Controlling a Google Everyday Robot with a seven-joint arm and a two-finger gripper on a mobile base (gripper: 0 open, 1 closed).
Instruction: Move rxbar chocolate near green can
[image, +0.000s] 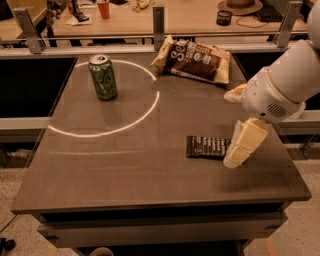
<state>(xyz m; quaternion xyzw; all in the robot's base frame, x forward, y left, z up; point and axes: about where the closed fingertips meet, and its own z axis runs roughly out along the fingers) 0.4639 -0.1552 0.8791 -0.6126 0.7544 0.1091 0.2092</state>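
Note:
The rxbar chocolate (209, 147) lies flat on the dark table, right of centre, a thin dark bar with white lettering. The green can (103, 76) stands upright at the back left of the table, inside a white arc of light. My gripper (239, 150) hangs down from the white arm at the right and sits right at the bar's right end, covering that end. The can is far to the left of the gripper.
A crinkled brown and cream snack bag (196, 61) lies at the back of the table (125, 175). A railing (159, 20) runs behind the table, with a desk of small items beyond. The table's right edge is close to the gripper.

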